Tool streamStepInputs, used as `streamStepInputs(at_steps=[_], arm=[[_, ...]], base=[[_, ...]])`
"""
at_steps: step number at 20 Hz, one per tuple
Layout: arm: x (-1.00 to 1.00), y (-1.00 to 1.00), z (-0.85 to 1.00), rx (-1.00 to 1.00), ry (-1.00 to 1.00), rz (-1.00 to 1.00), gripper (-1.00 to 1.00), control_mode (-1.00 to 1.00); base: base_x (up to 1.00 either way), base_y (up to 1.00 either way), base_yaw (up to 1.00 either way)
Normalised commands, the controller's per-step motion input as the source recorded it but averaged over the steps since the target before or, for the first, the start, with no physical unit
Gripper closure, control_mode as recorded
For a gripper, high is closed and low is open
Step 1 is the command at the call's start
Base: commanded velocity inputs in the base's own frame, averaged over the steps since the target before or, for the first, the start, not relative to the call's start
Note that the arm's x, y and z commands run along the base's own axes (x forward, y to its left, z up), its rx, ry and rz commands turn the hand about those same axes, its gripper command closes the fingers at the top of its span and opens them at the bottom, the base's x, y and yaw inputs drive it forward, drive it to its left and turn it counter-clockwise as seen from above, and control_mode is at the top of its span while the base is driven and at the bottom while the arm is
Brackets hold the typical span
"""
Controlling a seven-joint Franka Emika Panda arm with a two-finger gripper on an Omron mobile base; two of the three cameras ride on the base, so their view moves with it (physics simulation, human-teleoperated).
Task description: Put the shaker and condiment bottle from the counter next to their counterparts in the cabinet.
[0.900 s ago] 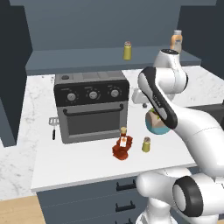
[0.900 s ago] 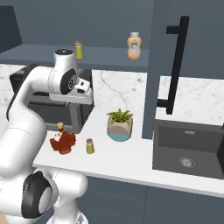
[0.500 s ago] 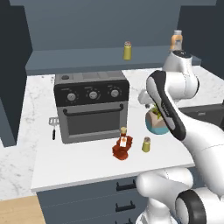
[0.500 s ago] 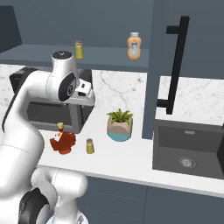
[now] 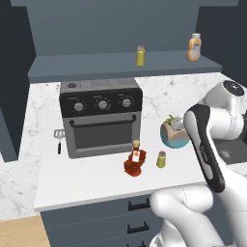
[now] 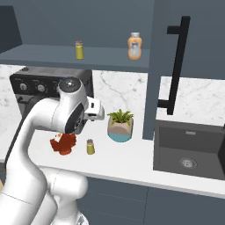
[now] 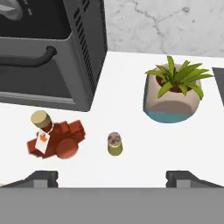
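Observation:
The shaker [image 7: 114,144], yellow-green with a greyish cap, stands on the white marble counter [image 7: 131,118] just above my open gripper [image 7: 112,178], whose fingertips [image 7: 41,177] are spread wide with nothing between them. Left of it stands the dark red-brown condiment bottle [image 7: 54,140] with its tan cap and white label. Both also show near the counter's front edge: shaker [image 5: 161,158] [image 6: 90,146], bottle [image 5: 135,161] [image 6: 63,144]. On the cabinet shelf [image 5: 96,65] stand their counterparts, a pink-capped shaker [image 5: 140,56] [image 6: 79,50] and an orange bottle [image 5: 194,47] [image 6: 134,45].
A black toaster oven [image 5: 101,116] [image 7: 48,48] sits behind the bottle. A potted plant [image 5: 173,135] [image 6: 120,125] [image 7: 173,92] stands right of the shaker. A spatula [image 5: 59,137] lies left of the oven. A dark sink [image 6: 189,149] and a tall door's black handle [image 6: 176,66] are to the right.
My arm has swung right and sunk lower over the counter. The shaker, the bottle and the things on the shelf have stayed in place.

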Motion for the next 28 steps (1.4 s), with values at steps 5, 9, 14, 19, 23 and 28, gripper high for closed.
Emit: streamStepInputs(at_steps=[5, 9, 14, 19, 23, 28], arm=[[-0.26, -0.25, -0.19, 0.00, -0.08, 0.19, -1.00, -1.00], [-0.10, -0.23, -0.16, 0.00, 0.00, 0.17, -1.00, -1.00], [-0.09, -0.06, -0.19, 0.00, -0.02, 0.17, -1.00, -1.00], [-0.16, -0.19, -0.34, 0.00, 0.00, 0.10, -1.00, -1.00], [-0.11, -0.25, -0.56, -0.07, -0.03, 0.10, -1.00, -1.00], [-0.01, -0.13, -0.52, -0.08, -0.10, 0.10, -1.00, -1.00]], base=[[0.00, 0.00, 0.00], [0.00, 0.00, 0.00], [0.00, 0.00, 0.00], [0.00, 0.00, 0.00], [0.00, 0.00, 0.00], [0.00, 0.00, 0.00]])
